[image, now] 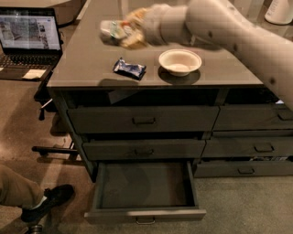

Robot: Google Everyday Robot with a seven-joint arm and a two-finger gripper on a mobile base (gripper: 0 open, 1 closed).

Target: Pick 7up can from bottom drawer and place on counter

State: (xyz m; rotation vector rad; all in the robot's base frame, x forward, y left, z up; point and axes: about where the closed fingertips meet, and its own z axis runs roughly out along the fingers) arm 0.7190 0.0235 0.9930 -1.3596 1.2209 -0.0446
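Note:
My gripper point(122, 33) is over the far left part of the counter point(82, 68), reaching in from the right. It is shut on the 7up can point(110, 30), a silvery-white and green can held sideways a little above the counter top. The bottom drawer point(145, 215) is pulled fully out below the left drawer stack, and its dark inside shows nothing in it.
A dark blue snack wrapper point(129, 68) and a white bowl point(180, 61) lie on the counter near its front edge. An open laptop point(29, 36) stands to the left. A person's leg and shoe point(46, 201) are at bottom left. A white container point(279, 11) is at top right.

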